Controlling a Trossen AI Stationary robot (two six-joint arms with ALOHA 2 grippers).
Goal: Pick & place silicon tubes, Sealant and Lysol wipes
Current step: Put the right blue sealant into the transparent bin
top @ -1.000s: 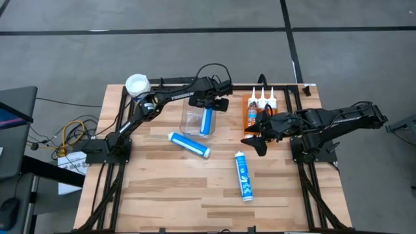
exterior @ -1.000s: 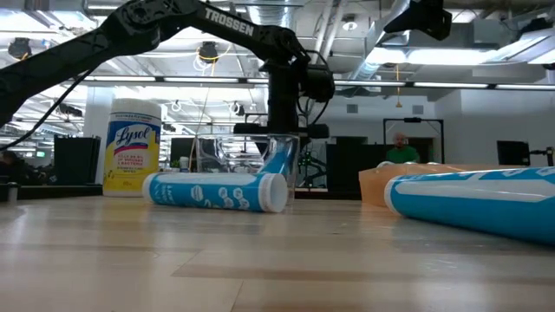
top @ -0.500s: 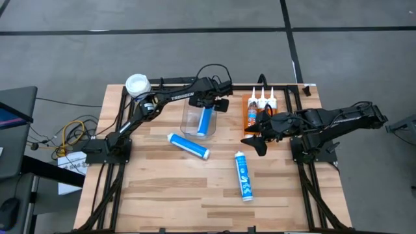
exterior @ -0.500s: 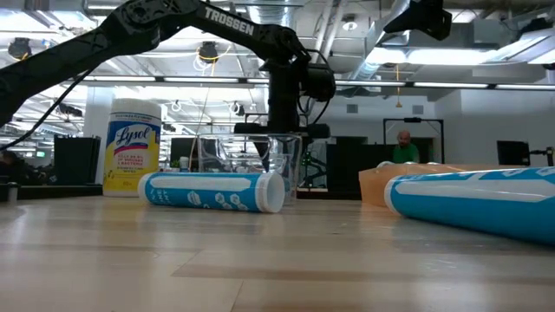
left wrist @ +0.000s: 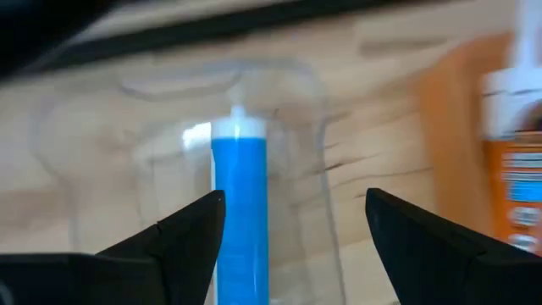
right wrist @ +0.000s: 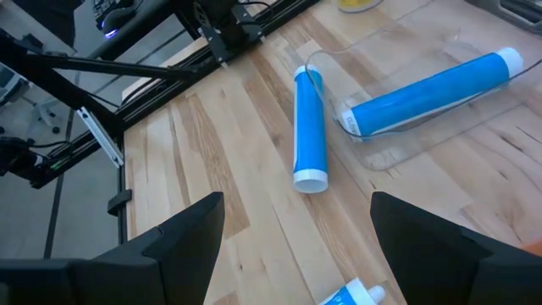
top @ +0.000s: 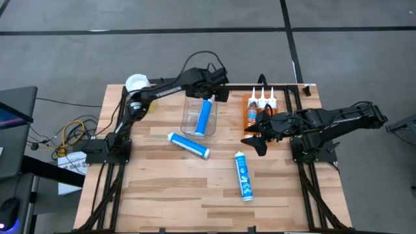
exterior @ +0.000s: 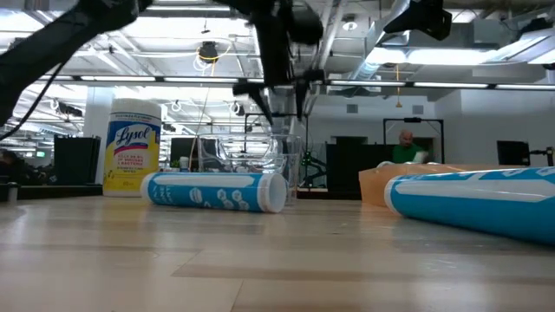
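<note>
Your left gripper (top: 209,91) hangs over the far rim of the clear plastic bin (top: 190,121), which sits near the middle of the table's far edge; its fingers (left wrist: 182,229) are spread apart with nothing between them. One blue silicone tube (top: 204,117) lies inside that bin, nozzle end toward the far edge, and shows straight ahead past the left wrist's fingers. A second blue tube (top: 189,144) lies flat on the table (top: 162,188) just in front of the bin, angled. A third blue tube (top: 243,176) lies right of centre, pointing roughly toward the far edge. The Lysol wipes (top: 136,84) stand upright at the far left corner, white lid up, yellow label clear in the low view (exterior: 132,146). Your right gripper (top: 255,142) waits near the right edge, fingers (right wrist: 174,241) released and wide, holding nothing. Just behind it, at the far right, an orange tray (top: 249,123) holds sealant cartridges (top: 260,103) with white nozzles; the count looks like three, but the arm covers part of them. Well behind the table, the low view shows a person (exterior: 406,146).
</note>
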